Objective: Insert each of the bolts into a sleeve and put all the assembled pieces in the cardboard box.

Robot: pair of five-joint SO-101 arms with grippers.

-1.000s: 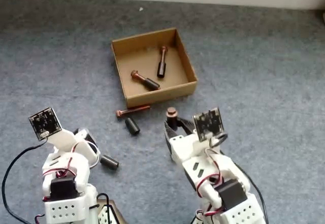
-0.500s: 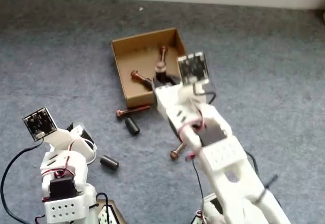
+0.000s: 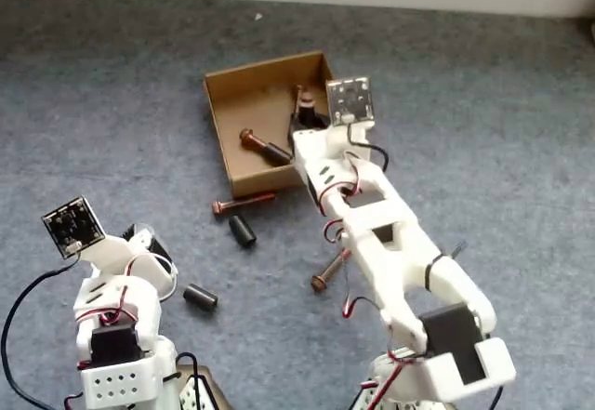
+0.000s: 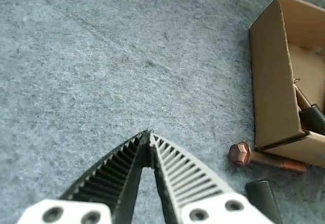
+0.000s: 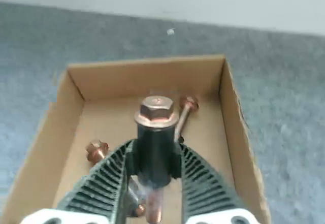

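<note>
Right tool (image 5: 154,159) is clamped on a black cylindrical sleeve with a copper hex-head bolt through it (image 5: 155,132). The piece is held upright, head up, shank end poking out below. It hangs over the open brown cardboard box (image 3: 221,145), inside the walls. Two more bolt-and-sleeve pieces lie on the box floor, one (image 3: 266,147) near the front wall and one (image 3: 298,99) partly under the arm.

Left tool (image 4: 149,135) is pinched shut on nothing, low over the grey carpeted table (image 3: 483,103).

Outside the box:
- a loose copper bolt (image 3: 242,204) just beside the front wall
- a second loose bolt (image 3: 329,270) beside the right arm
- two loose black sleeves (image 3: 243,231) (image 3: 200,297)

Step in hand, as judged: drop-off of the third piece.
- Lower toward a bare patch of the box floor, away from the two lying pieces.
- Part the fingers only when low, or the bolt may slide out of the sleeve on landing.
- Lift straight up, clear of the walls.
</note>
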